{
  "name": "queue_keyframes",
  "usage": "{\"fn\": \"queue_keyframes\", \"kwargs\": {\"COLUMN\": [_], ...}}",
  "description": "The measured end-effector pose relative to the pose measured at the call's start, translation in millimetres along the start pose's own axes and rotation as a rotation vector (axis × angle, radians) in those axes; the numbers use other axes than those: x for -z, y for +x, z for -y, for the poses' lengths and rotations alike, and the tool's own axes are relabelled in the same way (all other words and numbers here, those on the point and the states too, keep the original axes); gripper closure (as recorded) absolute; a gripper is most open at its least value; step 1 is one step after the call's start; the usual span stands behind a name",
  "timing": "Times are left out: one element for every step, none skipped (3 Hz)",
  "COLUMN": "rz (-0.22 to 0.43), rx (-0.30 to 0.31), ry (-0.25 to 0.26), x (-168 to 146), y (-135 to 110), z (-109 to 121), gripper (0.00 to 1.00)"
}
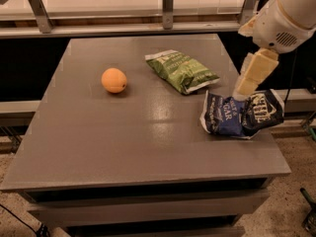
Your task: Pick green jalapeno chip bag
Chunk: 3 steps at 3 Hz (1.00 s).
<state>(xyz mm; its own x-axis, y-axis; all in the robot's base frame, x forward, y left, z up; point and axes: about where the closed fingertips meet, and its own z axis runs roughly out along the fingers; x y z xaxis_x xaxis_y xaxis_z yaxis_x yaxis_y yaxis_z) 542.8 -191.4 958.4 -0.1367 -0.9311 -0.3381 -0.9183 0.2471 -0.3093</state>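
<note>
Since the green jalapeno chip bag (181, 70) lies flat and uncovered just beyond the dark blue bag (242, 115), it looks reachable from overhead; the gripper (244, 88) hangs above that blue bag, fully open

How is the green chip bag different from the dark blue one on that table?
The green jalapeno chip bag is olive green; the dark blue bag has white lettering. The green bag lies flat, the blue one crumpled. The green bag sits toward the back of the table; the blue one is near its right edge, just below the gripper. Both are glossy snack bags.
</note>
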Motion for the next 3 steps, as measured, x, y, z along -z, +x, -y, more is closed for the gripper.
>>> {"fn": "queue_keyframes", "kwargs": {"rz": [0.073,0.118,0.151], "rx": [-0.046,-0.106,-0.155], "ry": [0.034,0.071,0.066], "x": [-39.1,-89.7,-132.0], "y": [-4.3,-4.7,-9.3], "z": [29.0,62.1,81.1], "gripper": [0.0,0.0,0.0]}}
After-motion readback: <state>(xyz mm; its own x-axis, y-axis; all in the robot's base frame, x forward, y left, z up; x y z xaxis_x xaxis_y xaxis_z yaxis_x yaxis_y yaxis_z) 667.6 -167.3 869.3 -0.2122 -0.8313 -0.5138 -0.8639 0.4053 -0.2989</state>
